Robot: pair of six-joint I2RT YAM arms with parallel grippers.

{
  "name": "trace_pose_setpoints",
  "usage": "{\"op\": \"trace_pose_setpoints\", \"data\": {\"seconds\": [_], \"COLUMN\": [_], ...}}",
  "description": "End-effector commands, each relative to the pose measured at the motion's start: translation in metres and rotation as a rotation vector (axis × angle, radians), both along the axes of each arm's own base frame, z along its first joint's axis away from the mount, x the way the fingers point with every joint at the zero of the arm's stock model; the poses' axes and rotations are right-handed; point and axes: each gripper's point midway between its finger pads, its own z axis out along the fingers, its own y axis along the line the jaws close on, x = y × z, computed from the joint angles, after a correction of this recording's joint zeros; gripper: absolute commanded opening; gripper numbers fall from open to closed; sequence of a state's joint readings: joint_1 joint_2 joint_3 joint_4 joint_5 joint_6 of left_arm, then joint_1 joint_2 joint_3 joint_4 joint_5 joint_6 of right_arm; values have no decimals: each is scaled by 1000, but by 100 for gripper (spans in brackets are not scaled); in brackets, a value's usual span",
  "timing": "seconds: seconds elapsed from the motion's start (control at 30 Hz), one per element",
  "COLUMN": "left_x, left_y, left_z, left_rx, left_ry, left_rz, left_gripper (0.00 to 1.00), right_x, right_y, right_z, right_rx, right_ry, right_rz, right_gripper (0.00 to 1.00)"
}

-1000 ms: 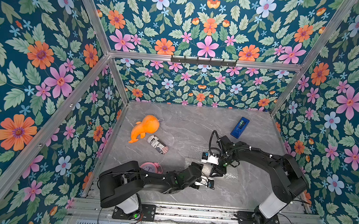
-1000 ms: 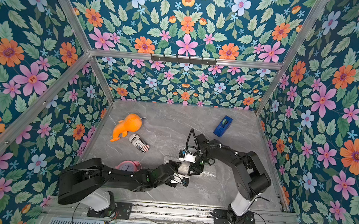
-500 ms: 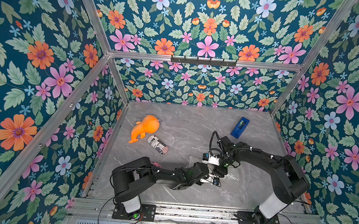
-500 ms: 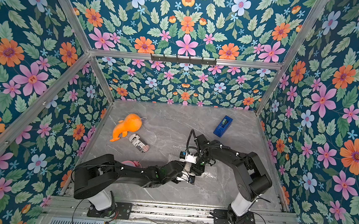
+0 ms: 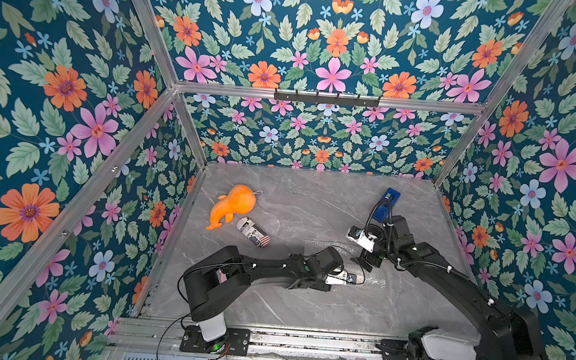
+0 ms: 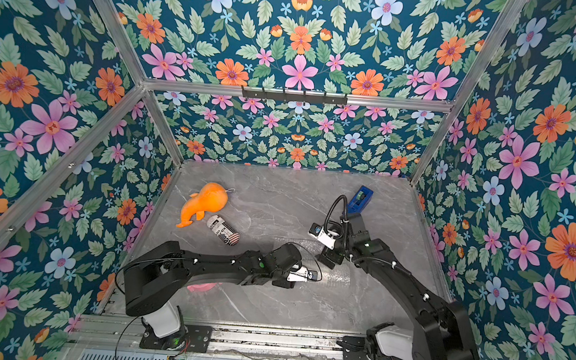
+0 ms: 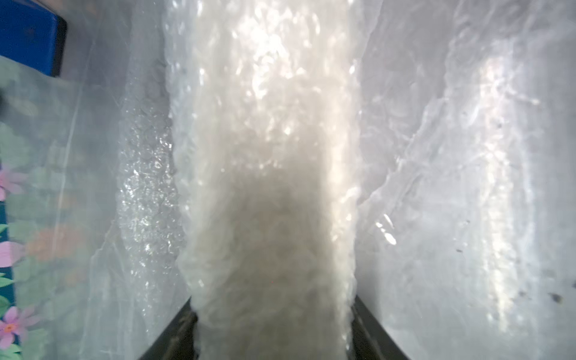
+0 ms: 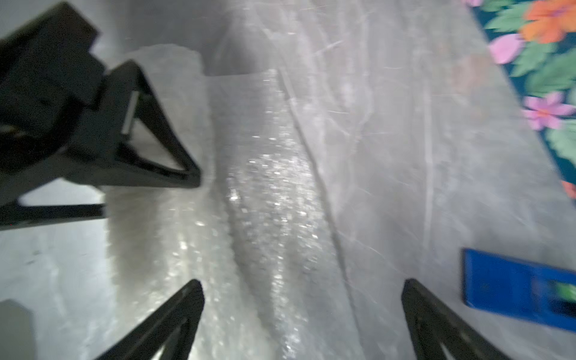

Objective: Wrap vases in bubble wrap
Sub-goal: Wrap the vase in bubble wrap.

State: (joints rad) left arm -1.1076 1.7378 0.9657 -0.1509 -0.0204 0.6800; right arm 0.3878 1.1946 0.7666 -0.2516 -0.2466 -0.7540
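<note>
Plainly, little writing can be read here. The black-and-white can (image 5: pixel 253 236) lies on its side on the grey marble bench (image 5: pixel 312 204), with dark lettering along its body and stripes at one end, but the letters are too small to make out. The blue tape dispenser (image 5: pixel 386 208) near the far right corner shows a green patch and no legible label.

The bubble wrap (image 7: pixel 268 156) lies near the middle of the bench between the two arms, partly rolled into a thick tube with a flat sheet spread beside it. The left claw (image 5: pixel 345 279) is clenched on that tube: in the left wrist view its two fingers (image 7: pixel 184 327) press against either side of the roll. A milky white bulk shows through the layers, but the vase itself cannot be made out, so I cannot tell how it sits inside.

The right claw (image 8: pixel 302 285) is released, its jaws spread wide above the flat sheet, close to the left claw and holding nothing.

An orange plush toy (image 5: pixel 233 204) lies just beside the can, well apart from the wrap. The left arm covers most of a pink object (image 6: pixel 201 286) near the front left. The right arm's cable loop crosses in front of the tape dispenser in both top views. Floral wallpaper (image 5: pixel 75 100) lines the walls.
</note>
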Motion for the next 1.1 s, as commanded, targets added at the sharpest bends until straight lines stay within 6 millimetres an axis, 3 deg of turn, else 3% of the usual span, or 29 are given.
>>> {"op": "trace_pose_setpoints", "data": {"seconds": [0.0, 0.13, 0.3, 0.4, 0.63, 0.77, 0.93, 1.07], "left_x": [-54, -67, -78, -81, -72, -60, -53, -49], "left_y": [52, 60, 61, 63, 72, 79, 76, 76], "left_z": [-35, -33, -17, -13, -27, -32, -28, -27], "left_rx": [215, 238, 203, 201, 282, 320, 310, 315], "left_ry": [370, 543, 718, 811, 867, 874, 881, 870], "left_rz": [109, 210, 283, 300, 339, 360, 352, 352], "left_gripper": [50, 48, 47, 48, 47, 46, 46, 46], "right_x": [30, 7, -28, -47, -109, -147, -160, -154], "right_y": [-15, -22, -23, -13, 14, 18, 19, 29], "right_z": [60, 93, 100, 85, 65, 34, -17, -43], "right_rx": [70, 150, 154, 75, -17, -94, -276, -384], "right_ry": [-275, -398, -463, -472, -482, -392, -291, -255], "right_rz": [-156, -156, -69, 37, 372, 540, 649, 689], "right_gripper": [99, 99, 99, 98, 95, 94, 92, 91]}}
